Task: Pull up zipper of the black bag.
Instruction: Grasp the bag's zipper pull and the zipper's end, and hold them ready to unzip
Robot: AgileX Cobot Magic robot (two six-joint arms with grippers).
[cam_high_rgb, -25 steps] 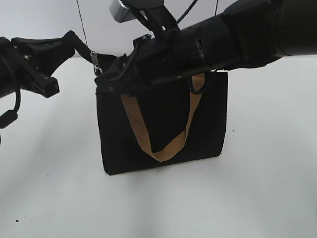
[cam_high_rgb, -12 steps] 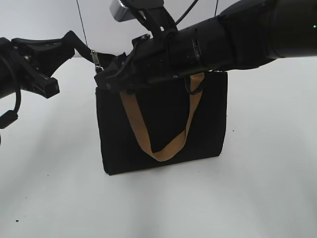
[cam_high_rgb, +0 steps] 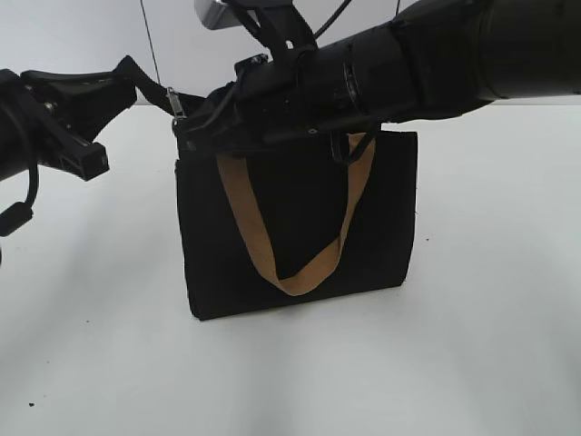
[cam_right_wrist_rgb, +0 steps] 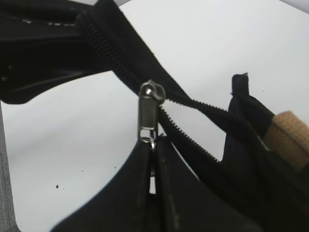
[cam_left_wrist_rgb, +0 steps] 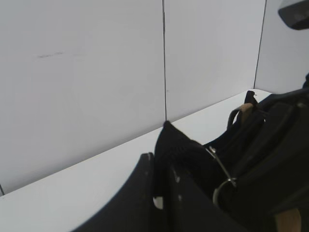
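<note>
The black bag [cam_high_rgb: 300, 227] stands upright on the white table, and a tan handle [cam_high_rgb: 300, 272] hangs down its front. My left gripper [cam_high_rgb: 162, 98] is shut on the bag's top left corner fabric [cam_left_wrist_rgb: 176, 145]; its jaws show in the left wrist view [cam_left_wrist_rgb: 161, 166]. My right arm reaches across the bag's top. My right gripper [cam_right_wrist_rgb: 153, 145] is shut on the ring of the silver zipper pull [cam_right_wrist_rgb: 150, 104], at the left end of the black zipper track [cam_right_wrist_rgb: 193, 104]. The pull also shows in the exterior view [cam_high_rgb: 175, 107] and in the left wrist view [cam_left_wrist_rgb: 219, 166].
A white wall [cam_left_wrist_rgb: 96, 72] with vertical seams stands behind the table [cam_high_rgb: 472, 345]. The right arm [cam_high_rgb: 408, 64] covers most of the bag's top edge. A tan handle end [cam_right_wrist_rgb: 289, 133] lies beside the zipper. Small dark specks dot the table.
My right gripper has moved slightly up and to the left with the zipper pull. The bag's top edge has lifted a little with it. The left arm has not moved.
</note>
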